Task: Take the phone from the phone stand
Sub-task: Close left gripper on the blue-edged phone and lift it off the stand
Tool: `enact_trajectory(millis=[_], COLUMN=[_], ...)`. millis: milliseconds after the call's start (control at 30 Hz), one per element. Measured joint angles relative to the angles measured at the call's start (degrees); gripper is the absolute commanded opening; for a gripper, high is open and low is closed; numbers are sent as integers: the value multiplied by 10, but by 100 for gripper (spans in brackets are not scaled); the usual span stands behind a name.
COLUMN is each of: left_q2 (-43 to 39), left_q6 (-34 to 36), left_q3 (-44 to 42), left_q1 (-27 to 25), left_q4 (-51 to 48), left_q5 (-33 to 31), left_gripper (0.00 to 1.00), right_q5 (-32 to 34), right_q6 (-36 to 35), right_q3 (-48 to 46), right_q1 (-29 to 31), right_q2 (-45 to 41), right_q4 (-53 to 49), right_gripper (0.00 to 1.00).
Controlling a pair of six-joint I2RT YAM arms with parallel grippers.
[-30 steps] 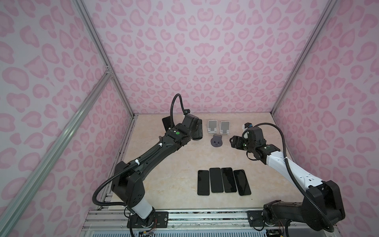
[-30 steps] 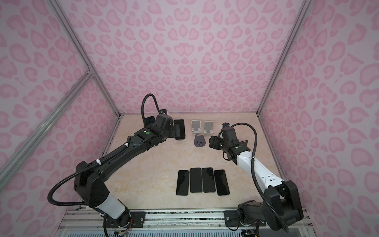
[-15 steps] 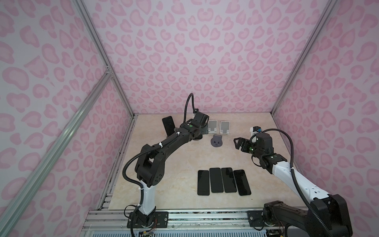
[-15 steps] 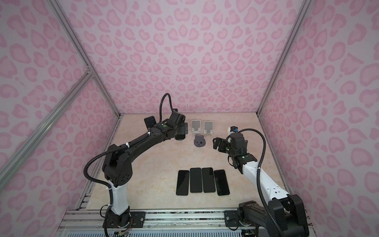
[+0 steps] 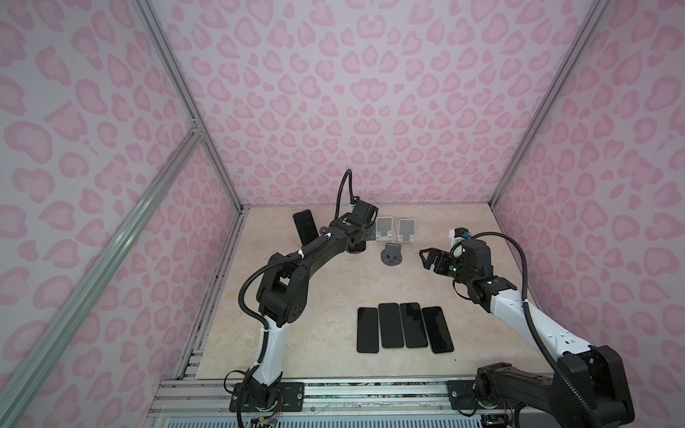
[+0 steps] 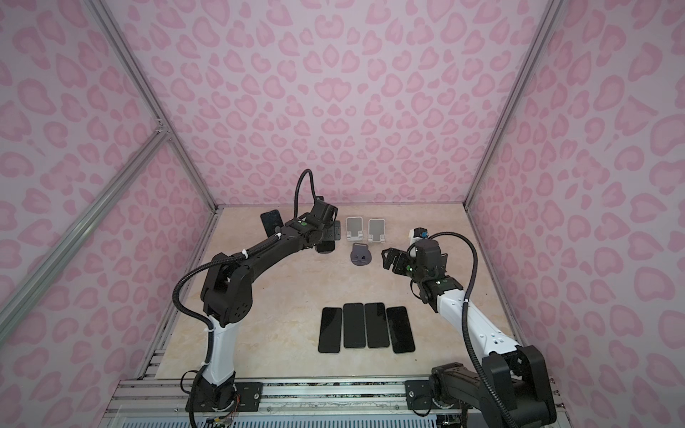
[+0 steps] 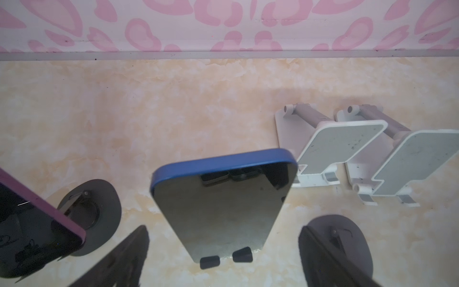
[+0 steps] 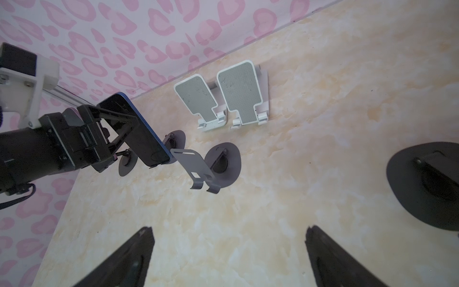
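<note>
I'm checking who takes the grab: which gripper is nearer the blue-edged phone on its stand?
Left. The left gripper straddles the blue-edged phone, jaws open either side; the right gripper hangs open off to its right, beyond the empty grey stand.

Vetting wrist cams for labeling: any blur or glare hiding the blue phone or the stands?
Left wrist view: blue phone fairly sharp, its glass mirroring dark shapes near its rim; left claw fingers blurred. Right wrist view: white stands crisp, right claw fingers and the dark stand at the frame edge soft. Both top views: even light, no glare.
</note>
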Motion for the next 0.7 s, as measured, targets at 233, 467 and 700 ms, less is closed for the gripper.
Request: enact_trajectory(millis=[233, 467, 700], left_q2=[34, 70, 70], left_q6=[1, -12, -24], left_q3=[41, 73, 73], left_q1=[6, 5, 0], left_q4=[0, -5, -10], left_q5=[7, -23, -64], left_gripper=[98, 93, 76], right_q5=[0, 0, -1], right_q6=[0, 0, 0], right_q3=[-2, -4, -5], right_q1=[0, 0, -1], right_q2=[0, 1, 0], right_q4=[2, 9, 15], right_gripper=[98, 98, 96])
